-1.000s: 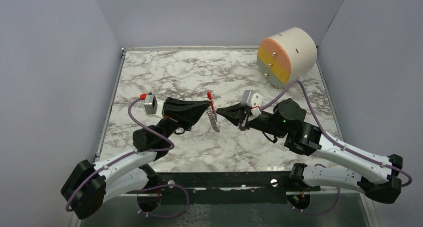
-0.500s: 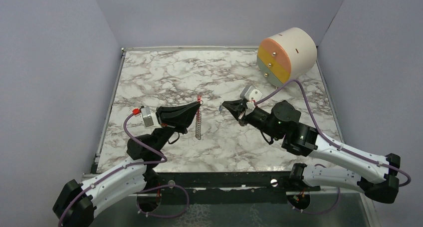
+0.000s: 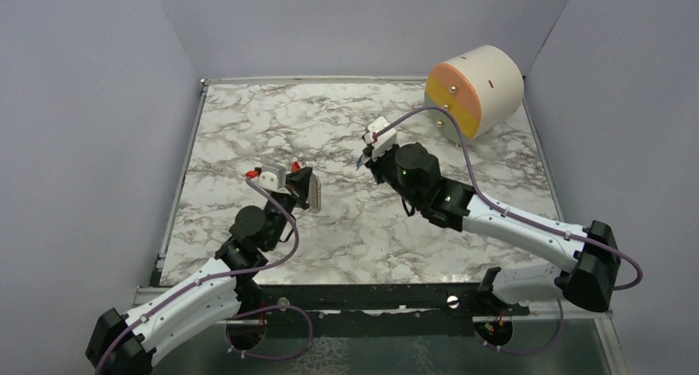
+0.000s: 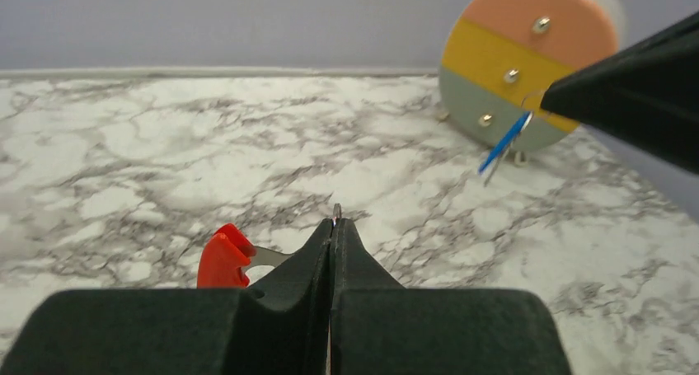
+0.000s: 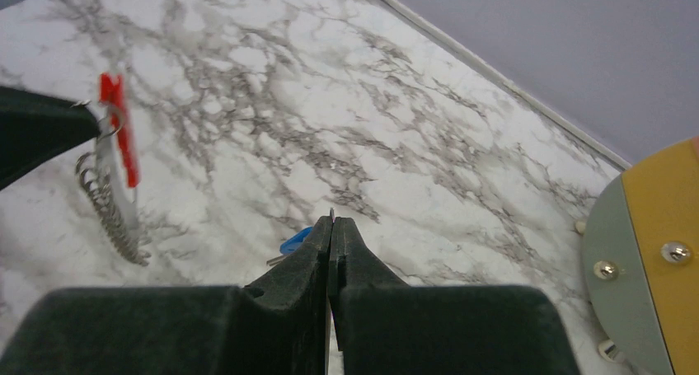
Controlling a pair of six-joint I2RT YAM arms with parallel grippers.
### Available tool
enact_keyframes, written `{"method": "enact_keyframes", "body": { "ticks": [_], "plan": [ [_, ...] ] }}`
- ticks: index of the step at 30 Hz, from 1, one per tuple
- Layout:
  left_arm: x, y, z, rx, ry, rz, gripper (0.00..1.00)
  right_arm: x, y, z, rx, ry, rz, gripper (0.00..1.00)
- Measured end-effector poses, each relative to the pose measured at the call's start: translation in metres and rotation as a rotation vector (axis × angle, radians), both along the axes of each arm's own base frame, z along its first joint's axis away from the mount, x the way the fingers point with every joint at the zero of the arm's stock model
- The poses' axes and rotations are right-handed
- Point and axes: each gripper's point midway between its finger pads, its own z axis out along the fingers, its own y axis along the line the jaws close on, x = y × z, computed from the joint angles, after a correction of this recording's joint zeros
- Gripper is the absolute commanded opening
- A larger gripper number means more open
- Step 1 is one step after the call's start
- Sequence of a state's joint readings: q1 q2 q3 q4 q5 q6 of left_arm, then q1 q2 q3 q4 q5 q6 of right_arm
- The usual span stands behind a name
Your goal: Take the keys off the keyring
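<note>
The left hand (image 4: 334, 227) is seen clenched on the keyring (image 5: 109, 195), which is pinched at its top end beside the red piece (image 4: 221, 260), so that its grey length is left hanging free below the fingertips. Whether the lower end touches the table (image 3: 247, 119) cannot be told. The grip at the top appears chosen so that the ring end is presented toward the other arm.

Farther right and a little farther back, the right hand (image 5: 331, 227) is shut tight on the keys (image 4: 504, 144). A small blue-headed piece is nipped at the very fingertips, with its blue part sticking out below and to the side. Bare marble is shown between the two hands, and no link between key and keyring can be made out, so the separation is judged done. Both are held aloft and apart, probably so that nothing can catch. What is judged to remain is the setting-down of each piece.

At the far right corner of the table a round drawer unit (image 3: 474, 85), fronted in orange, yellow and grey, is stood well clear of both arms.
</note>
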State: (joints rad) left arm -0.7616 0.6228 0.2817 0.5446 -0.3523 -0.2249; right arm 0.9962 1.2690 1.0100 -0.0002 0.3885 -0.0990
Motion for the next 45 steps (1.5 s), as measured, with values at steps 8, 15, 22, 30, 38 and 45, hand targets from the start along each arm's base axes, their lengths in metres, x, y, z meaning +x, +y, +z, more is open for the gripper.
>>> {"method": "enact_keyframes", "body": {
  "ticks": [8,15,22,30,38,45],
  "plan": [
    [0.030,-0.002,-0.048,0.204,0.167,0.106,0.00,0.073,-0.020,-0.031,0.005,0.107,-0.087,0.02],
    [0.063,0.000,-0.070,0.286,0.239,0.160,0.00,0.104,-0.036,-0.084,-0.010,0.239,-0.098,0.02],
    [0.107,0.034,-0.100,0.273,0.318,0.221,0.00,0.113,-0.036,-0.117,-0.010,0.320,-0.073,0.02],
    [0.148,0.032,-0.119,0.227,0.346,0.155,0.00,0.123,-0.038,-0.169,-0.038,0.419,-0.079,0.02],
    [0.188,0.031,-0.166,0.222,0.427,0.115,0.00,0.130,-0.040,-0.207,-0.057,0.491,-0.089,0.02],
    [0.195,0.027,-0.179,0.201,0.458,0.067,0.20,0.156,-0.040,-0.207,-0.029,0.472,-0.112,0.02]
  ]
}}
